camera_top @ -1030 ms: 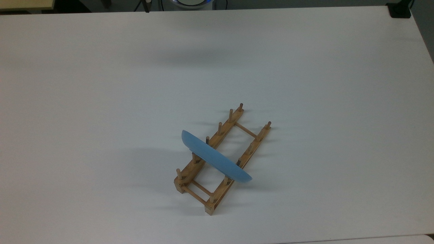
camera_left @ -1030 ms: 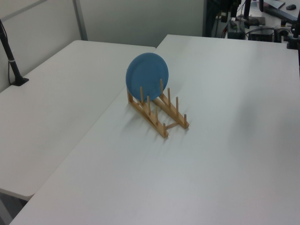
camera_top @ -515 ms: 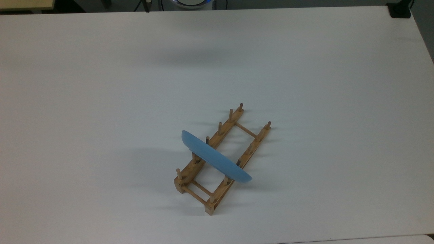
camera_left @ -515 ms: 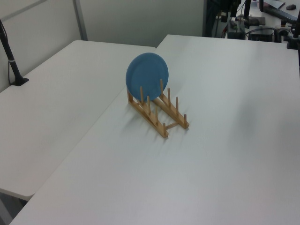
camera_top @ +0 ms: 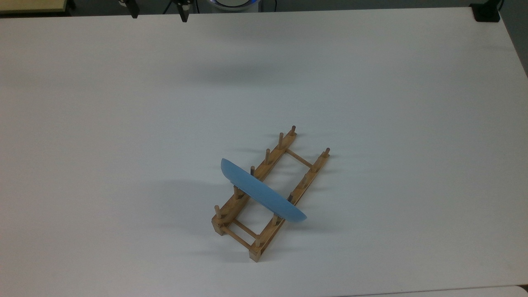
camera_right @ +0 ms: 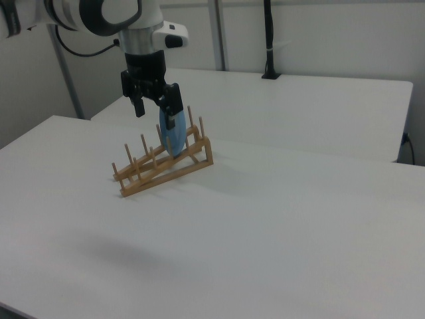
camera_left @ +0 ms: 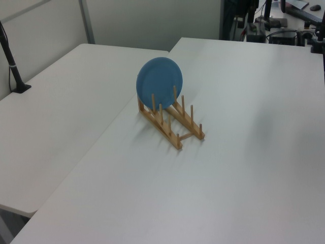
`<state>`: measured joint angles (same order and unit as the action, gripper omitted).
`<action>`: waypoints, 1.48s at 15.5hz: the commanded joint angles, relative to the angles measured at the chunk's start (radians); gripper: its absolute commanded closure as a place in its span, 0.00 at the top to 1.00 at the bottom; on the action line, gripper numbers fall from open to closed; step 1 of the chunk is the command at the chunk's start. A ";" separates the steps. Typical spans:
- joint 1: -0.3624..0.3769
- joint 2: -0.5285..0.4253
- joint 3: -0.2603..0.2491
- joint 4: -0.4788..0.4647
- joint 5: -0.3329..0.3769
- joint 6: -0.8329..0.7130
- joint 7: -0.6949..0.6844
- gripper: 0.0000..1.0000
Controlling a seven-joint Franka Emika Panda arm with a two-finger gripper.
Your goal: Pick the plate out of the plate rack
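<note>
The light-blue plate (camera_top: 262,192) (camera_left: 160,76) (camera_right: 171,136) stands on edge between pegs near one end of the wooden plate rack (camera_top: 274,154) (camera_left: 172,129) (camera_right: 166,173). My gripper (camera_top: 159,12) (camera_right: 159,111) is open, with nothing between its two dark fingers. In the top view its fingertips (camera_top: 183,14) poke in at the top edge, far from the rack. In the right view it hangs from the white arm and overlaps the plate's upper edge; I cannot tell how far apart they are.
The rack sits on a white table (camera_top: 371,103). A second white table (camera_left: 61,112) adjoins it on the left view's left, carrying a black clamped pole (camera_left: 12,66). A black clamp (camera_top: 486,12) sits at the top view's upper right corner.
The gripper's fingertips have come into the top view at its upper edge. The plate and rack have not moved.
</note>
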<state>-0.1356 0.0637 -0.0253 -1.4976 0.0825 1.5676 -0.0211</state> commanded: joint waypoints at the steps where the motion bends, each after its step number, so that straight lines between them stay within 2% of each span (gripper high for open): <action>1: 0.033 -0.002 -0.002 -0.023 0.008 0.049 -0.033 1.00; 6: 0.039 0.021 -0.002 -0.018 0.007 0.075 -0.037 1.00; 8: 0.091 0.025 -0.002 -0.018 -0.022 0.167 -0.056 1.00; 10: 0.099 0.028 -0.002 -0.015 -0.052 0.274 -0.056 1.00; 14: 0.166 0.028 0.001 -0.030 -0.173 0.481 -0.059 1.00; 17: 0.203 0.030 0.001 -0.033 -0.233 0.520 -0.062 0.99; 19: 0.243 0.092 -0.001 -0.029 -0.298 0.607 -0.059 0.96; 23: 0.299 0.212 -0.008 -0.023 -0.487 0.776 -0.046 0.89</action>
<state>0.1240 0.2161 -0.0189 -1.5284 -0.3189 2.2684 -0.0638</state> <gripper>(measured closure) 0.079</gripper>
